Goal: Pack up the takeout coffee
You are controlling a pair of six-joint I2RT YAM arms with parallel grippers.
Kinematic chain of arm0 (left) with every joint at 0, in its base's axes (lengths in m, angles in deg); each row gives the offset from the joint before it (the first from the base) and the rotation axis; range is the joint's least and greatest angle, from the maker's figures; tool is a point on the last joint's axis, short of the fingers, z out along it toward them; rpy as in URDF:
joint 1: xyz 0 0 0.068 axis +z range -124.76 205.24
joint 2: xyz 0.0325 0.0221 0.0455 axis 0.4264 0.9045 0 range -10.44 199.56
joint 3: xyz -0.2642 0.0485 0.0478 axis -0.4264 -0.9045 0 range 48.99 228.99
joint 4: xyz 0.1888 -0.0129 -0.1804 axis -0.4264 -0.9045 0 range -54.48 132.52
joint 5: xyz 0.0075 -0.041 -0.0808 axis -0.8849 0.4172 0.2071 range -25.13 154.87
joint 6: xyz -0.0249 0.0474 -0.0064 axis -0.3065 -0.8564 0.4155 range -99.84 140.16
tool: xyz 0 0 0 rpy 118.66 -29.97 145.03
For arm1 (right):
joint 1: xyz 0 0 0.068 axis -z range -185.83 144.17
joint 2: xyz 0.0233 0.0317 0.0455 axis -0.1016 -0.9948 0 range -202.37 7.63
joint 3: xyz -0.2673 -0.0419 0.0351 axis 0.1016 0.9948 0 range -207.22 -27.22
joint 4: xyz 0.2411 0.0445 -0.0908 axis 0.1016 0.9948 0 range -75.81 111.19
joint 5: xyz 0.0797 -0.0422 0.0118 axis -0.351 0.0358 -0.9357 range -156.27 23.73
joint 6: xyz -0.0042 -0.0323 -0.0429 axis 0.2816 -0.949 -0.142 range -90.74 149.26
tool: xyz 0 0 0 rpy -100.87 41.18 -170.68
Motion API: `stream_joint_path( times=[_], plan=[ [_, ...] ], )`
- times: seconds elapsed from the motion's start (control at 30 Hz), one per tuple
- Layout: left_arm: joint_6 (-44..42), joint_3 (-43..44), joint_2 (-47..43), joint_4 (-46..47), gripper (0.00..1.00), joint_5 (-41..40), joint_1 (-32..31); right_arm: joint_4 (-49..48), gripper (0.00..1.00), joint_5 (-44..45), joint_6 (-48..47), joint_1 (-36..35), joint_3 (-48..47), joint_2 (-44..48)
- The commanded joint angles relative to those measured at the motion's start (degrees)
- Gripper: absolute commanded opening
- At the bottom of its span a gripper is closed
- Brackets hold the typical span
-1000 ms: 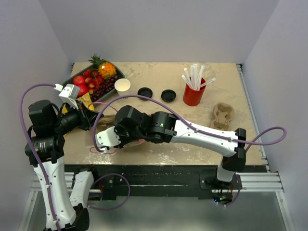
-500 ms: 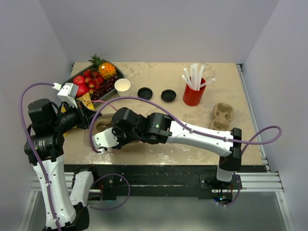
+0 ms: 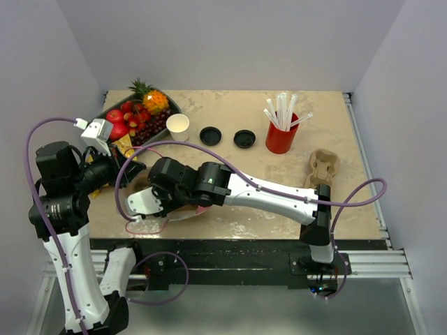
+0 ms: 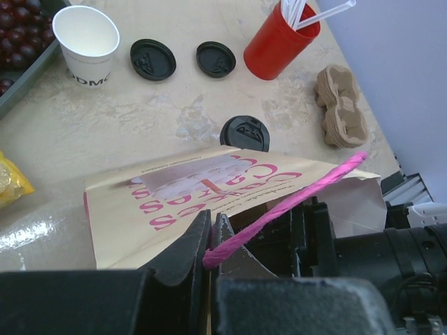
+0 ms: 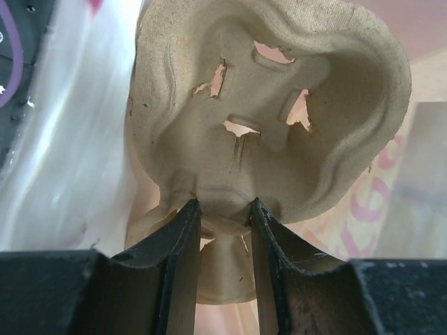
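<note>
The white paper cup (image 3: 177,125) stands empty and upright by the fruit tray; it also shows in the left wrist view (image 4: 86,43). Two black lids (image 3: 210,135) (image 3: 244,138) lie to its right, and the left wrist view shows a third lid (image 4: 245,133) by the bag. My left gripper (image 4: 211,237) (image 3: 133,171) is shut on the pink handle (image 4: 293,199) of the paper bag (image 4: 160,202), holding its mouth open. My right gripper (image 5: 222,216) (image 3: 137,213) is shut on a brown pulp cup carrier (image 5: 265,125) at the bag's mouth.
A red cup of white straws (image 3: 281,136) stands at the back right. More pulp carriers (image 3: 323,167) are stacked at the right. A dark tray of fruit (image 3: 105,115) sits at the back left. A yellow packet (image 4: 10,183) lies by the tray.
My right arm has swung left and toward the near edge, carrying the carrier further into the bag. My left gripper has stayed nearly in place, still holding the handle.
</note>
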Motion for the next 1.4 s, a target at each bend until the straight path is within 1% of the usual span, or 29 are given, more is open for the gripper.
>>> stream_joint_path(
  times=[0.0,0.1,0.27,0.33,0.47,0.57,0.73,0.97,1.1,1.2,1.23,1.3,1.33,1.37],
  plan=[
    [-1.2,3.9,1.6,-2.7,0.0,-1.4,0.4,2.6,0.24,-1.2,3.1,-0.3,-4.2,0.4],
    [-1.4,5.2,3.2,-3.8,0.0,-4.1,-0.2,2.9,0.25,-1.9,5.6,-0.2,-5.7,0.6],
    [-2.3,5.2,5.5,-5.2,0.0,-5.2,-2.5,2.9,0.26,-3.3,9.8,-0.2,-5.8,1.3],
    [-2.3,5.3,6.6,-5.3,0.0,-5.4,-3.7,3.6,0.26,-3.4,11.1,-0.3,-6.3,0.4],
    [-1.7,9.5,10.8,-5.3,0.0,-6.6,-5.3,6.5,0.26,-4.2,13.4,-0.3,-8.5,-3.7],
    [-0.9,10.0,13.0,-5.1,0.0,-5.9,-5.8,6.6,0.26,-3.7,12.8,-0.2,-8.5,-4.7],
    [0.4,3.2,12.2,-5.4,0.0,-5.3,-6.3,7.0,0.25,-2.3,12.1,-0.2,-8.4,-7.3],
    [1.1,4.6,11.4,-6.7,0.0,-9.8,-8.2,6.4,0.24,-1.0,17.5,0.0,-8.5,-8.5],
    [1.3,3.9,10.6,-7.2,0.0,-13.1,-9.0,6.3,0.23,-0.4,18.8,-0.2,-8.5,-7.5],
    [1.1,5.3,10.4,-7.1,0.0,-14.1,-9.9,7.9,0.23,-0.7,19.7,-0.2,-8.4,-7.2],
    [1.1,6.3,10.4,-6.9,0.12,-14.1,-10.1,8.4,0.23,-0.8,20.0,-0.1,-8.4,-7.3],
    [1.1,6.9,10.0,-6.5,0.32,-13.4,-10.1,9.3,0.23,-1.2,20.5,-0.2,-8.0,-7.2],
    [1.2,7.1,9.9,-6.3,0.47,-13.2,-10.1,9.3,0.23,-0.8,20.5,-0.1,-8.0,-7.1],
    [1.2,7.2,9.8,-6.0,0.53,-13.0,-10.1,9.5,0.23,-0.4,20.5,-0.1,-8.0,-7.1]
  ],
)
